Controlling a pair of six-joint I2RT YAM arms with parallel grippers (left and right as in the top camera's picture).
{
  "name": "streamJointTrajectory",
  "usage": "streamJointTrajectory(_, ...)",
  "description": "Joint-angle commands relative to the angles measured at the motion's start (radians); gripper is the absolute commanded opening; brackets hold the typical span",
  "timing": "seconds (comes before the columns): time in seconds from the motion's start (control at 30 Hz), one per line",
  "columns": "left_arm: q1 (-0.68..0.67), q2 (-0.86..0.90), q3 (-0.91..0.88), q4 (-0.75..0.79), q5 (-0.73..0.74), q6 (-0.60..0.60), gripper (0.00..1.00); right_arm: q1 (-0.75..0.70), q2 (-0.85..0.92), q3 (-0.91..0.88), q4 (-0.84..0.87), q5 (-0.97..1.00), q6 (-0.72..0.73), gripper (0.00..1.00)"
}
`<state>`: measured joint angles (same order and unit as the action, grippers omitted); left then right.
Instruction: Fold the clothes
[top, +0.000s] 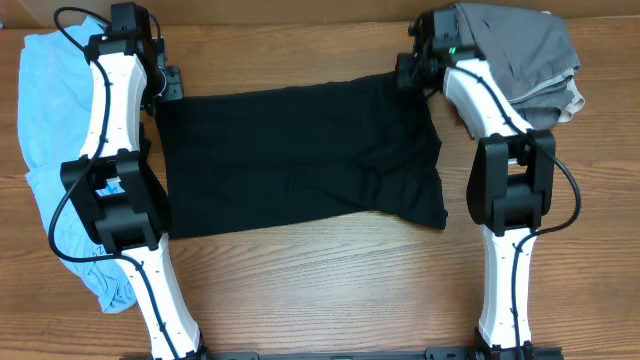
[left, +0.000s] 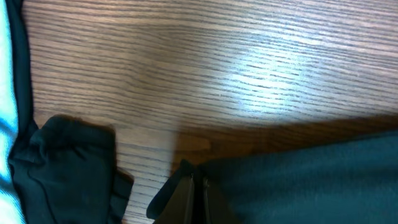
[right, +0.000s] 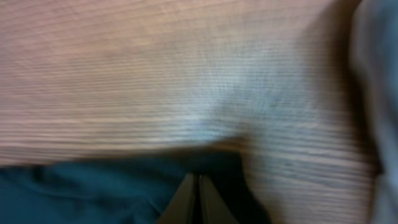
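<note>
Flat on the table (top: 320, 300) lies the black garment (top: 300, 160); left gripper (top: 172, 85) pinches its far-left corner, right gripper (top: 404, 72) clenches the far-right. First fold starting, I reckon: next, keep the left corner held while the right gripper opens and grips again

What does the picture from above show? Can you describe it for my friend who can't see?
A black garment lies spread flat on a wooden table, with the left gripper and right gripper closed on its two far corners. Light blue clothes are piled at the left, grey clothes at the far right.
</note>
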<state>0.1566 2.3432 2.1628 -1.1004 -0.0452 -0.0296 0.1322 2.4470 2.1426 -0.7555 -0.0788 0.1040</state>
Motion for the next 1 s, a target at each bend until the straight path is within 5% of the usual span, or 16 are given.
streamJointTrajectory(0.0,-0.006,-0.021,0.015,0.002,-0.01,-0.02,0.04,-0.002,-0.056,0.183,-0.124,0.007,0.005,0.04)
streamJointTrajectory(0.6,-0.005,-0.021,0.015,-0.003,-0.01,-0.019,0.04,0.036,-0.078,0.233,-0.857,-0.226,-0.013,0.04)
streamJointTrajectory(0.87,-0.005,-0.021,0.015,-0.002,-0.01,-0.015,0.04,0.155,-0.078,0.137,-0.938,-0.132,-0.017,0.04)
streamJointTrajectory(0.9,-0.005,-0.021,0.015,-0.001,-0.01,-0.014,0.04,0.169,-0.078,0.113,-0.939,-0.132,-0.018,0.21)
streamJointTrajectory(0.97,-0.005,-0.021,0.015,0.002,-0.01,-0.014,0.04,0.178,-0.078,0.104,-0.939,-0.132,-0.018,0.32)
